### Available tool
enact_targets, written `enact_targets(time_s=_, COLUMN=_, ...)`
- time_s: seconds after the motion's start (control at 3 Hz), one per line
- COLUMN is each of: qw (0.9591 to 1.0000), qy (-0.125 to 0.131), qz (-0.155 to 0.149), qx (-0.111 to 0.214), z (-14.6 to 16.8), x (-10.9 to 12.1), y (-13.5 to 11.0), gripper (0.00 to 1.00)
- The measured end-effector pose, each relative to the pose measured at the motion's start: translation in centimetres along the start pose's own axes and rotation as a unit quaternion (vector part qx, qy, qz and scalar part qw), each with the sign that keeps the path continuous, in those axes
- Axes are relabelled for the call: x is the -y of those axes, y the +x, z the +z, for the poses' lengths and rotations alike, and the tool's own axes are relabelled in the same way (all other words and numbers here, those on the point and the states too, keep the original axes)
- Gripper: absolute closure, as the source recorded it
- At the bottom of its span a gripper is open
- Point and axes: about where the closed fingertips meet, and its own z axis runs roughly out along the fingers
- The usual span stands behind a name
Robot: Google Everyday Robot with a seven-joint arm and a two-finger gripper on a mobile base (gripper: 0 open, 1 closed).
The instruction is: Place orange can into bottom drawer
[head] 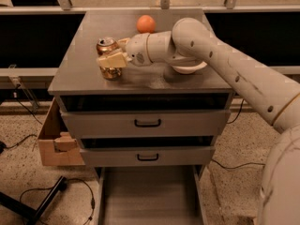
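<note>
gripper (112, 54) clamped on upright orange can (107, 46), axis vertical | bottom drawer (150, 198) open, well below gripper, slightly right

No legible text anywhere, markings on orange can (107, 47) unreadable, tool (111, 53) at the can

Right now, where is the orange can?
The can stands on the left side of the cabinet top, left of the white bowl and nearer the front than the orange. The hand is at it.
</note>
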Motion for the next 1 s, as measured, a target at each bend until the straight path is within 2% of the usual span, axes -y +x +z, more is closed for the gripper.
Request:
enact_targets(time_s=0.33, qw=0.9998, qy=-0.002, qz=-0.022, qx=-0.003, z=-3.6, x=-2.3, y=-2.0, gripper=1.00)
enact_targets(time_s=0.67, qw=0.9985, qy=0.022, qz=-0.050, qx=-0.012, z=-10.2, x=-6.0, y=-5.8, gripper=1.00)
enact_targets(time_s=1.0, qw=0.9954, qy=0.059, qz=-0.070, qx=-0.029, z=-17.0, x=-10.3, y=-8.6, gripper=1.00)
